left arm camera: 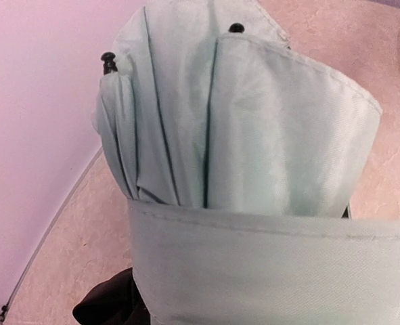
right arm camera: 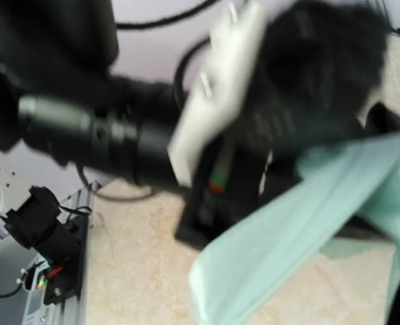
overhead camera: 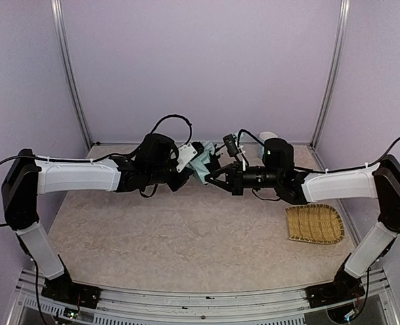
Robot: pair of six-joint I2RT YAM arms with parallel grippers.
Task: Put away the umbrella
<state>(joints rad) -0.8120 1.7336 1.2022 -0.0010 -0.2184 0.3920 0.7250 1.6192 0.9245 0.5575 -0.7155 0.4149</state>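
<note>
Top camera looks down from behind — close wrist views, one blurred, seemingly share the umbrella [left arm camera: 254, 135].

Folding umbrella [overhead camera: 200, 167], collapsed, of pale mint-blue fabric. Suspended in the air at mid-width of the workspace, toward the rear; from above, only a small crumpled bundle. Left wrist view: fabric [left arm camera: 267, 128] gathered into loose lengthwise pleats with dark seams along the folds, pointing away from the lens; two black rib tips [left arm camera: 108, 61] protruding at the far end; a flat hemmed band [left arm camera: 267, 271] of the same cloth crossing nearest the lens. Right wrist view: blurred mint strip [right arm camera: 281, 237] running diagonally, lower left to upper right. Shaft and handle not discernible.
</note>
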